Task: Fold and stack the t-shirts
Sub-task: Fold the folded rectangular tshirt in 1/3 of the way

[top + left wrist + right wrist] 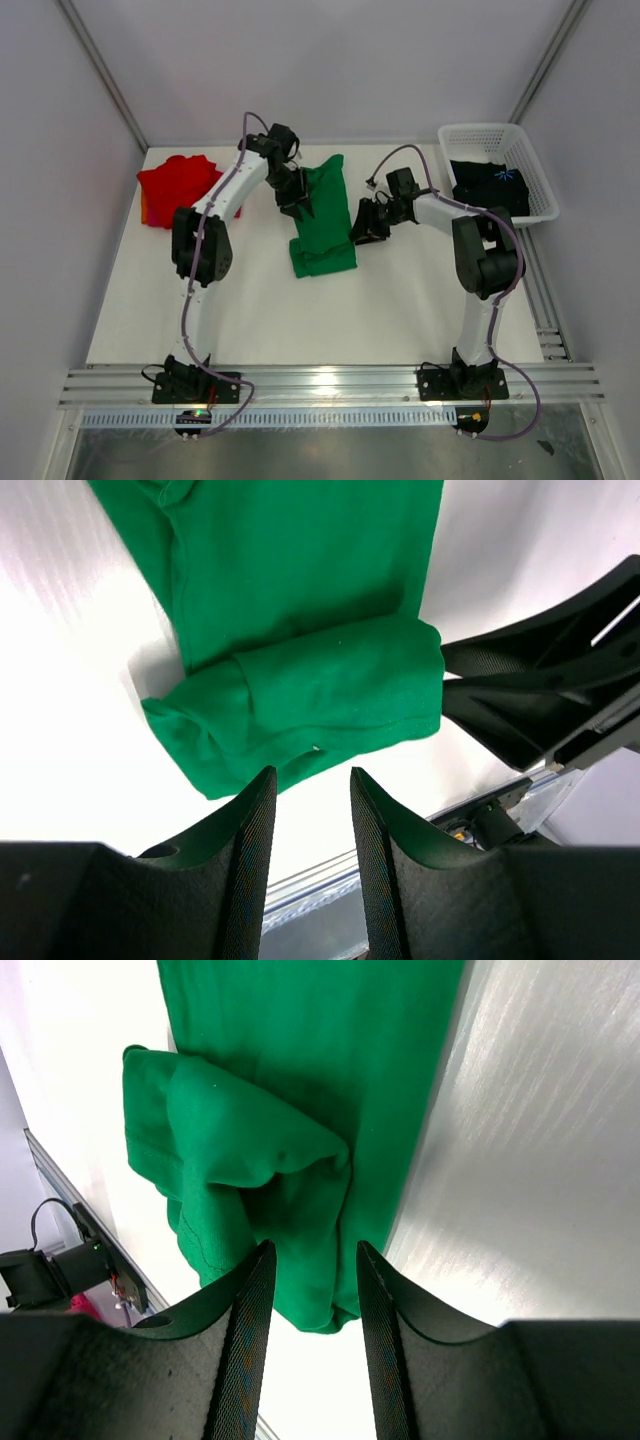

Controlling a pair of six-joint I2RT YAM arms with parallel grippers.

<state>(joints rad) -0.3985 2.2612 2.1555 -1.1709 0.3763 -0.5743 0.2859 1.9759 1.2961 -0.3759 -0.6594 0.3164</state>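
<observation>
The bright green t-shirt (322, 215) lies mid-table as a long strip, its near end doubled back into a thick roll (310, 710). My left gripper (297, 205) hovers at the strip's left edge, open, with nothing between its fingers (250, 820). My right gripper (362, 225) sits at the strip's right edge, open, and the rolled end (250, 1170) shows beyond its fingertips, not pinched. The red t-shirt (180, 185) lies bunched at the far left. The black t-shirt (490, 185) with a blue print rests in the basket.
The white lattice basket (490, 130) stands at the far right corner. Grey walls enclose the table on three sides. An aluminium rail (330, 385) runs along the near edge, with both arm bases on it. In the left wrist view, my right gripper (540, 700) is close beside the roll.
</observation>
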